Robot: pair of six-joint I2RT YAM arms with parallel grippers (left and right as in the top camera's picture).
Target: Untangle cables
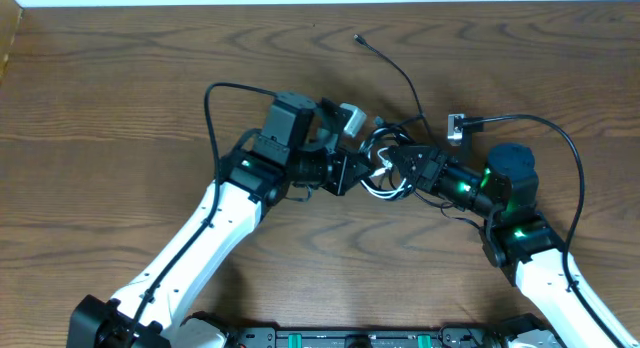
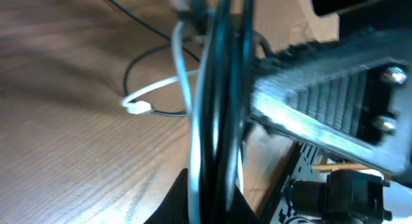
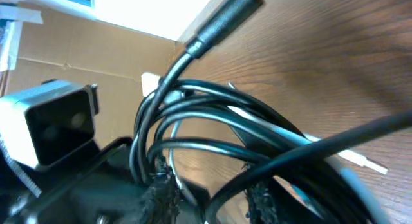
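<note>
Wooden table (image 1: 120, 88): cables (image 3: 212, 114), likely light, limp, snag-prone; best taken near a plug end. Left gripper (image 1: 350, 173) clamped on cables; right gripper (image 1: 405, 166) straddles loops, grip indeterminate.

Your overhead camera looks straight down on the table (image 1: 120, 88) from high above. The far edge of the table runs along the top of the frame, and the left arm (image 1: 215, 223) and the right arm (image 1: 560, 278) enter from the bottom edge. Both wrist cameras sit very near the cables (image 1: 385, 173), so the strands look blurred. The left wrist view shows the wood at its left. The right wrist view faces the left arm and catches its grey camera box (image 3: 55, 124) at middle left. All three views share the bundle at the overhead centre.
</note>
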